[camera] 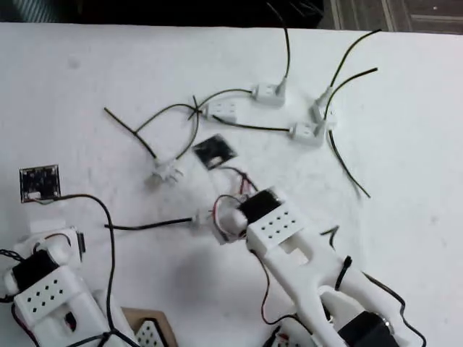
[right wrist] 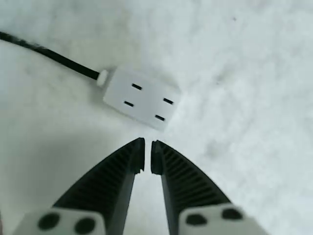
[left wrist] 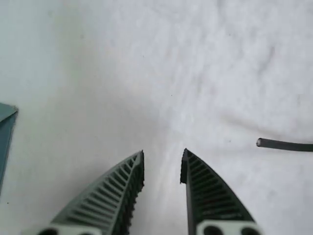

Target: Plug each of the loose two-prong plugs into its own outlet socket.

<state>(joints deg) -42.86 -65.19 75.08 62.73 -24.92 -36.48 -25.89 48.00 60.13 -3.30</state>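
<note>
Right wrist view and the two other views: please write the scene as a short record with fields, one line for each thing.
table: white
outlet socket: white, slots facing up, nothing plugged in, black cord attached
right gripper: shut, empty, just short of the outlet socket
left gripper: open, empty, above bare table
other connectors: several white ones with black cords, farther out on the table

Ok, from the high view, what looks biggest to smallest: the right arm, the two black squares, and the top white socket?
1. right arm, by far the biggest.
2. left black square and middle black square: they look about alike, so I won't rank them.
3. top white socket, the smallest.
</note>
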